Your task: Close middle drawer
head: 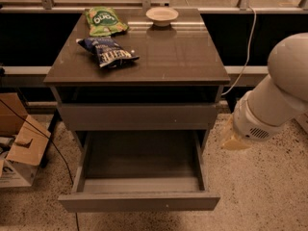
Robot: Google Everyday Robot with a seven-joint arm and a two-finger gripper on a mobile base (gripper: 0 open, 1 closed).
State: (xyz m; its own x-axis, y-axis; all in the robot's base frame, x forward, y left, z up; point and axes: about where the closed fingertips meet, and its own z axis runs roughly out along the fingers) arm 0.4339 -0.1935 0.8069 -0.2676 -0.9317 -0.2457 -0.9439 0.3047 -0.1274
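Observation:
The middle drawer (139,201) stands pulled far out at the bottom of the dark-grey cabinet (144,66). Its plain flat front faces me and its grey floor (142,160) is bare. Above it sits another plain grey drawer front (137,117), pushed in. My white arm (274,100) comes in from the right. The gripper (236,141) shows only as a beige end piece, right of the cabinet's side and apart from it, at about the level of the open drawer's back.
On the cabinet top lie a green snack bag (103,20), a blue chip bag (108,52) and a small white bowl (162,16). Cardboard boxes (21,148) sit on the floor at left. A cable (248,47) hangs at the right rear. The floor is speckled.

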